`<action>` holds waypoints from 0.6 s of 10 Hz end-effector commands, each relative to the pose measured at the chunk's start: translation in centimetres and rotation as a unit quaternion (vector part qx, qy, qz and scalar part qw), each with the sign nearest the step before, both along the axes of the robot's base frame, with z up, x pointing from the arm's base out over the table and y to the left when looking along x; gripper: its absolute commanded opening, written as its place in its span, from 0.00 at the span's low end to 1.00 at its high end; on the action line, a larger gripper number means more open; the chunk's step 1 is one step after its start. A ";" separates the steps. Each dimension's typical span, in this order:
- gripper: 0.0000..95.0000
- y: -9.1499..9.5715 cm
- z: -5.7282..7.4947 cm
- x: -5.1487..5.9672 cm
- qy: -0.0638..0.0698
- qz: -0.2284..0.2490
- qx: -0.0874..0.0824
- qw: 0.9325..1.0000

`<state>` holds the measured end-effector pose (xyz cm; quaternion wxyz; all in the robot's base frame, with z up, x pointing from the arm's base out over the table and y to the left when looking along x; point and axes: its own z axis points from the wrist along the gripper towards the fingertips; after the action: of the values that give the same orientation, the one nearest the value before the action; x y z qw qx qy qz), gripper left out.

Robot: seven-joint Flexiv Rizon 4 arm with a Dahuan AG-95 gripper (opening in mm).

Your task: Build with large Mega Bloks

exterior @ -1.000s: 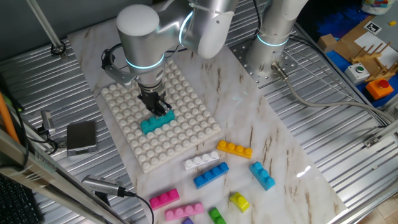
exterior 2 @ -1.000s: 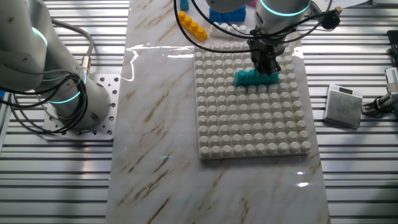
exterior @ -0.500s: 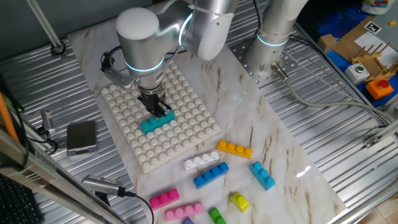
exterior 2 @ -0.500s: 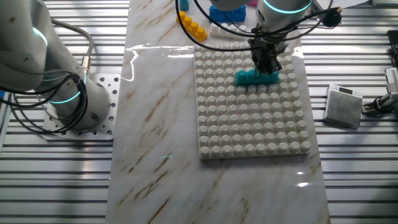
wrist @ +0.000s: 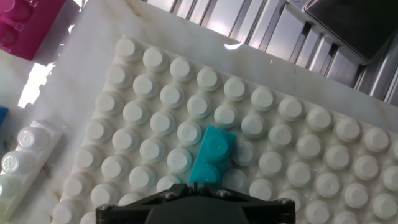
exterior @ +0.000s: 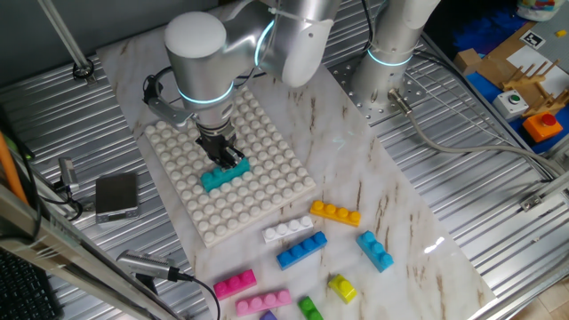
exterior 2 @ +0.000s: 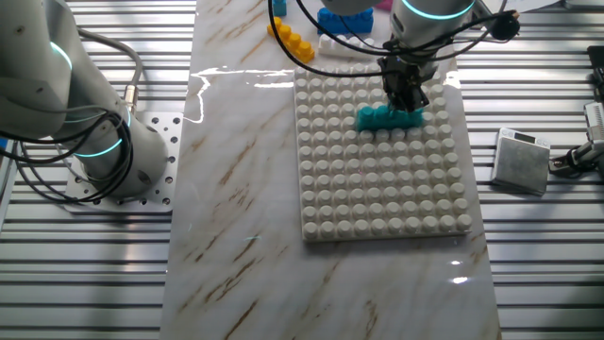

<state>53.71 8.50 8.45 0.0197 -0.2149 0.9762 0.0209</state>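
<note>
A teal Mega Blok [exterior: 222, 176] sits pressed onto the white studded baseplate [exterior: 258, 200], towards its middle. It also shows in the other fixed view [exterior 2: 385, 118] and in the hand view [wrist: 210, 157]. My gripper [exterior: 229, 160] points straight down at the brick's one end. Its fingers stand together with only a thin slit between them, at the brick's top and not around it [wrist: 195, 185]. Loose bricks lie on the marble past the plate's edge: orange [exterior: 335, 212], white [exterior: 286, 230], blue [exterior: 301, 250], light blue [exterior: 375, 250], two pink [exterior: 234, 284], yellow [exterior: 342, 287], green [exterior: 309, 308].
A small grey box [exterior: 116, 195] with a cable lies on the slatted metal beside the baseplate. A second arm's base [exterior: 382, 80] stands at the marble's far end. Boxes and toys [exterior: 524, 80] fill the far right corner.
The arm's wrist has barely moved. The teal brick stays seated in the same place on the baseplate.
</note>
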 end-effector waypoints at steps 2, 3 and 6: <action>0.00 0.1 0.6 -0.1 0.000 0.000 0.000 1.000; 0.00 0.1 0.6 0.0 0.000 0.000 0.000 1.000; 0.00 -0.1 0.9 1.0 0.001 0.001 0.000 1.000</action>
<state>54.84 8.40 9.26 0.0168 -0.2158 0.9760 0.0226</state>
